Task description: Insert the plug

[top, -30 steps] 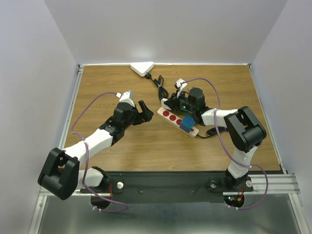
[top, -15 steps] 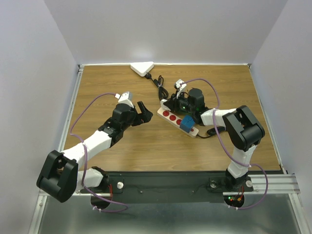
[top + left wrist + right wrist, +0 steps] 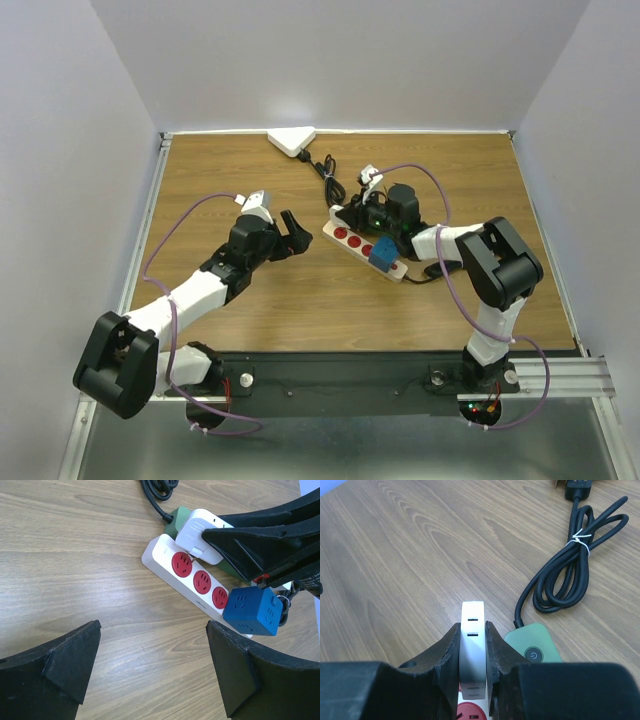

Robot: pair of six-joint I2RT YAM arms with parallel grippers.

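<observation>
Top view: right gripper (image 3: 348,213) is parked over the far end of the power strip (image 3: 362,245), basically where it was a second ago, with no visible descent. Left gripper (image 3: 291,228) has drifted slightly back toward its own side and sits well apart from the strip over bare table (image 3: 220,170). Blue cube adapter (image 3: 383,257) sits on the strip's near end.

Left wrist: left fingers (image 3: 60,670) are spread wide with nothing between them. The job shows well from here. The white plug (image 3: 199,536) is pinched by the right arm and tilted, pins right at the edge of the first red socket (image 3: 181,565). Looks unseated to me. Green unit (image 3: 176,519) lies just behind it.

Right wrist: fingers (image 3: 445,650) clamp both flat sides of the white plug, with red socket showing directly below. Black cable coil (image 3: 570,560) lies off to the side.

My read: the left arm backing off leaves insertion to the right arm. It's hovering in alignment and hasn't started the push. The risk is the tilt, since the pins could skid across the socket face.
</observation>
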